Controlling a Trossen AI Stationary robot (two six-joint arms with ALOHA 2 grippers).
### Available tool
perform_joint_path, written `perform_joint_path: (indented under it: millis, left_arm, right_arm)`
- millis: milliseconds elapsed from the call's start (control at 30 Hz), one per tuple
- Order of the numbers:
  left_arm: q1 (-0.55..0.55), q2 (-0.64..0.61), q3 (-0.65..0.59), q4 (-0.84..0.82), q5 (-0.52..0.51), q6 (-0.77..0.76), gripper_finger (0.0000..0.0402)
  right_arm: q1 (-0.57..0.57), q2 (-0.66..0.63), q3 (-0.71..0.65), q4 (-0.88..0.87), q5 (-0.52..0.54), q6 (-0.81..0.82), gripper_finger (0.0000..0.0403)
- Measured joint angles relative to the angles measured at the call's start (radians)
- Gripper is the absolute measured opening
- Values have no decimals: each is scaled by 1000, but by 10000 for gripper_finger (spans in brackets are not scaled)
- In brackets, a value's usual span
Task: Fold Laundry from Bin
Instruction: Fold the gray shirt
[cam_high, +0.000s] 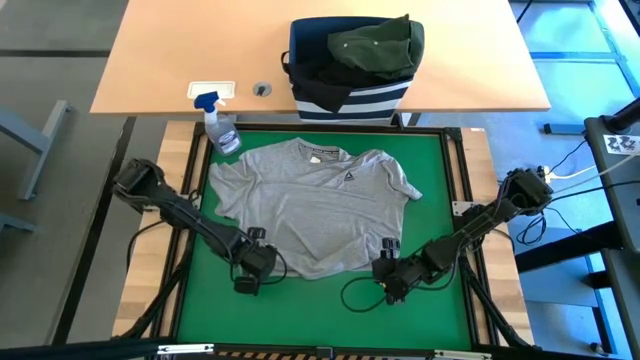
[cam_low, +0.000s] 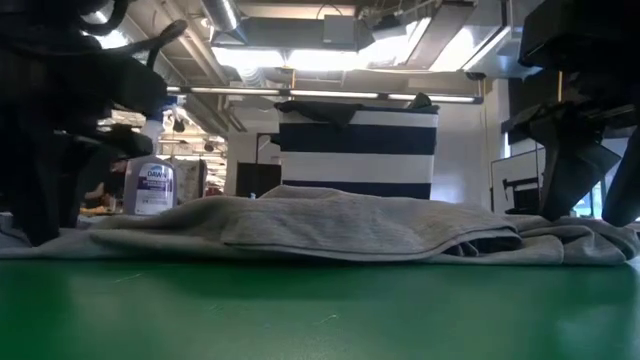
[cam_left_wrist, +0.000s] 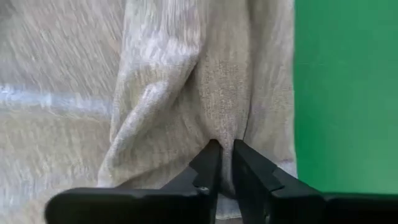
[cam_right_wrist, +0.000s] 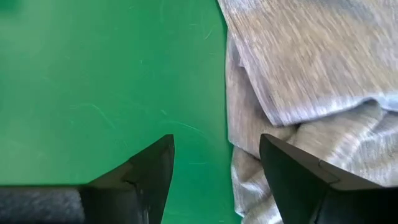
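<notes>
This is a robotics lab or workshop in an industrial hall. The low view shows an open ceiling with bare ducts (cam_low: 300, 75), pipes and strip lights (cam_low: 330, 58) behind the work area. From above, a green mat (cam_high: 440, 190) in a black frame sits on a wooden bench, next to a light wooden table (cam_high: 180, 60), with loose cables (cam_high: 570, 165) trailing over a blue-grey concrete floor (cam_high: 50, 50).

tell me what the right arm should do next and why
Probably slide the right hand sideways over the grey shirt's bottom hem and close. The left hand is already pinched on a fold of that hem, while the right one stands open with mostly green mat between its fingers.
</notes>
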Motion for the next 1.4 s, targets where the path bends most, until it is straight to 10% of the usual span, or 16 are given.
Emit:
perform_joint_path:
  millis: [967,1400]
  left_arm:
    - [0,-54,2,2,-92,-58,33]
    - [0,-54,3,1,-115,-54,34]
  right_arm:
    - [-36,105,58,2,173,-249,235]
    - [-88,138,59,-1,203,-269,81]
